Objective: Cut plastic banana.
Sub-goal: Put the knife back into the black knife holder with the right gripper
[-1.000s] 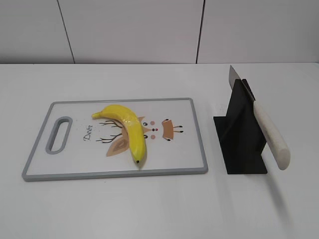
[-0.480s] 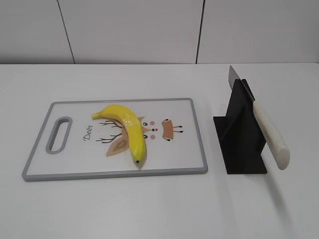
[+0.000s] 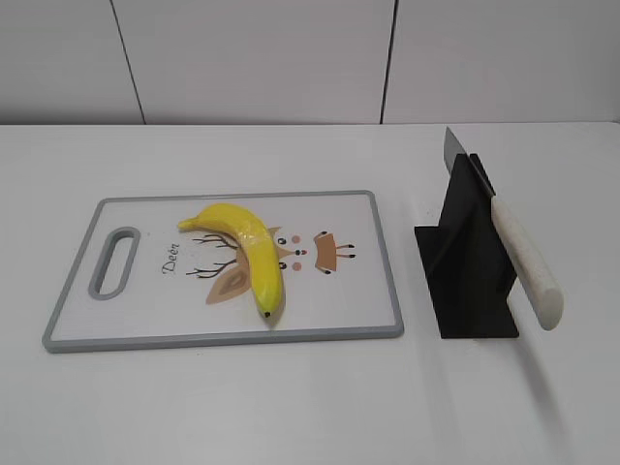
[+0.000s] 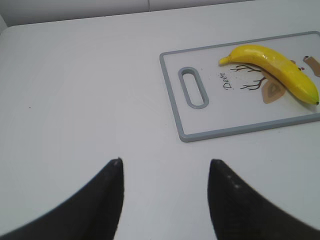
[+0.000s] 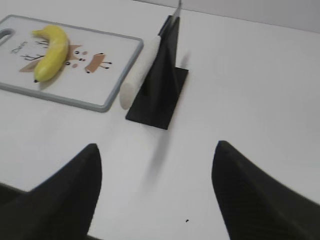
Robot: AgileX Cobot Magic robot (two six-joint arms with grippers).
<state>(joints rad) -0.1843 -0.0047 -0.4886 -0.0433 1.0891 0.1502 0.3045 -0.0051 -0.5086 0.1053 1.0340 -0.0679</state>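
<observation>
Yellow plastic banana (image 3: 244,251) everywhere; parted left end effector (image 4: 165,167) wrist-view only.

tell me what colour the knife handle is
Off-white; the knife handle slants down from the black stand, shown best in the exterior view.

The plastic banana (image 3: 248,254) lies on the cutting board (image 3: 225,332), with a knife (image 3: 518,257) resting in a black stand (image 3: 467,262) beside it.

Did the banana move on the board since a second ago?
No. The plastic banana lies across the same deer drawing on the cutting board, its dark tip pointing at the near edge as before.
</observation>
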